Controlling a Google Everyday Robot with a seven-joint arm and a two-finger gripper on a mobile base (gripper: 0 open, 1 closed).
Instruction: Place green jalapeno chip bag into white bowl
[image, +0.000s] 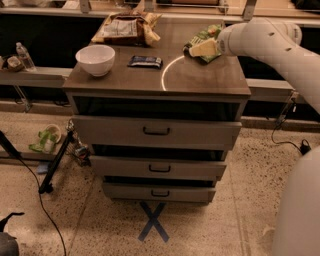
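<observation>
The green jalapeno chip bag (206, 36) lies crinkled at the back right of the cabinet top. My gripper (203, 48) reaches in from the right on a white arm and sits right at the bag's front edge, covering part of it. The white bowl (95, 59) stands empty at the left front of the cabinet top, well apart from the bag and the gripper.
A brown-and-tan chip bag (127, 27) lies at the back left. A small dark snack bar (145, 61) lies between the bowl and the gripper. The wooden cabinet (156, 131) has three drawers pulled partly out. A water bottle (23, 55) stands on a ledge at the left.
</observation>
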